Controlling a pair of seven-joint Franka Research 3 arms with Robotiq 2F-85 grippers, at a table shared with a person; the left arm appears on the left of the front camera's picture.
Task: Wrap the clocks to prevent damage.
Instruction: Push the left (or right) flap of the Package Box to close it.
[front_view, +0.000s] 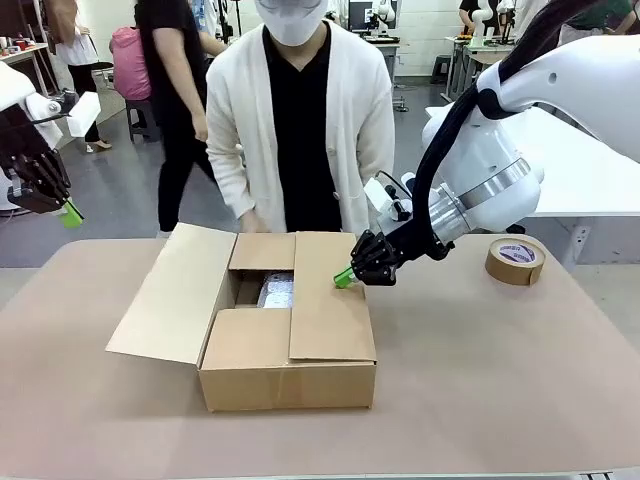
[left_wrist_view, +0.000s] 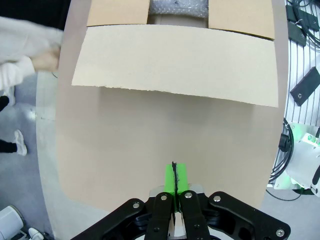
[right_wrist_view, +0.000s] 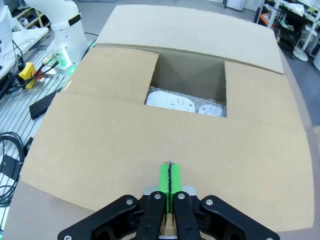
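Brown tape roll (front_view: 515, 260) lies flat on table (front_view: 480, 400)

light: bright, even indoor | shadows: soft | focus: sharp | wrist-view edges: bowed

Matt brown cardboard box (front_view: 330, 315), shiny bubble wrap (right_wrist_view: 210, 106), smooth table (front_view: 500, 400)

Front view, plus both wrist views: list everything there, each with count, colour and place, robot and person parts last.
cardboard box: one, brown, mid-table; left flap open outward, other three folded in
bubble-wrapped clocks: count unclear, two white faces under clear wrap, inside the box
tape roll: one, brown, on the table right of the box
table: one, tan
right gripper: shut, green pads, at the box's right flap
left gripper: shut, green pads, raised over the table's left part
people: several, one in white cardigan, far side, behind the box
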